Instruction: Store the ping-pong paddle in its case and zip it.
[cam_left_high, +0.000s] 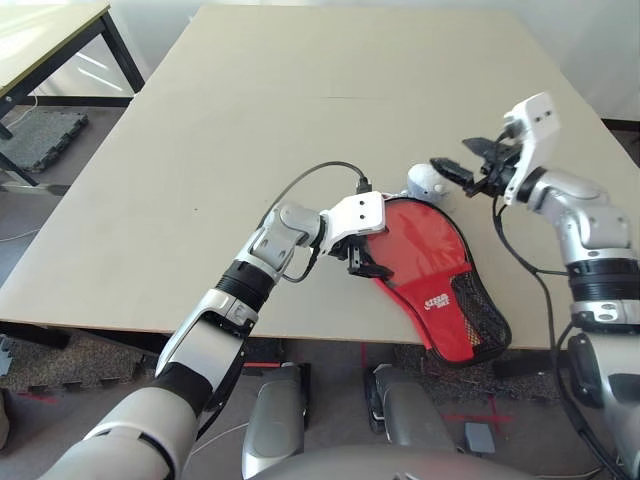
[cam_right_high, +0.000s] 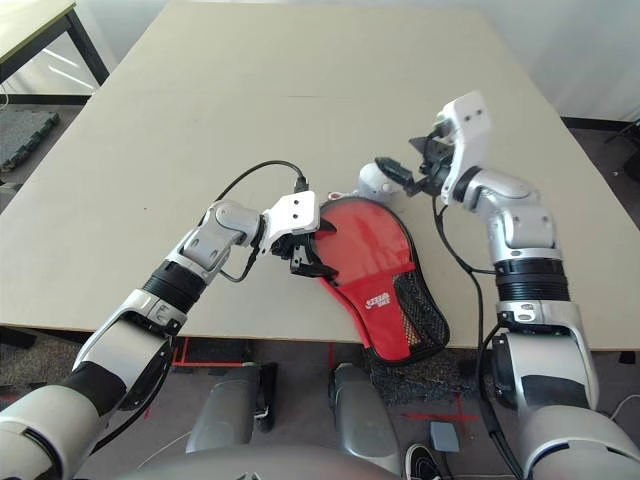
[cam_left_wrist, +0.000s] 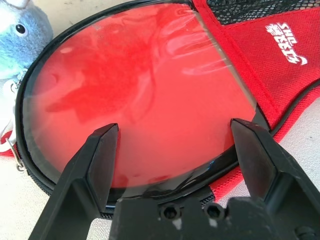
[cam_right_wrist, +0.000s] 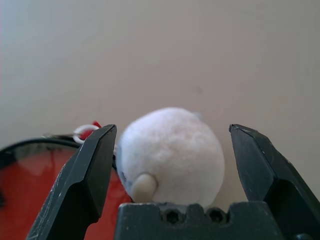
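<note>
The red case (cam_left_high: 432, 270) lies flat at the near edge of the table (cam_left_high: 250, 120), its round end toward the table's middle and its narrow mesh-pocketed end hanging over the front edge. Through the clear round face, the left wrist view shows a red surface that looks like the ping-pong paddle (cam_left_wrist: 145, 95) inside, though the handle cannot be made out.

The left arm reaches in from the robot's left, forearm angled across the table and wrist bent toward the right, so the left gripper (cam_left_high: 362, 262) points slightly downward at the round end's near-left rim. Its fingers are spread wide, holding nothing.

The right arm is raised with the elbow bent, the hand turned inward to the left. The right gripper (cam_left_high: 455, 160) hovers above and to the right of the fluffy white pom-pom (cam_right_wrist: 170, 157), which sits at the far rim of the case. Its fingers are spread toward the pom-pom without touching it.
</note>
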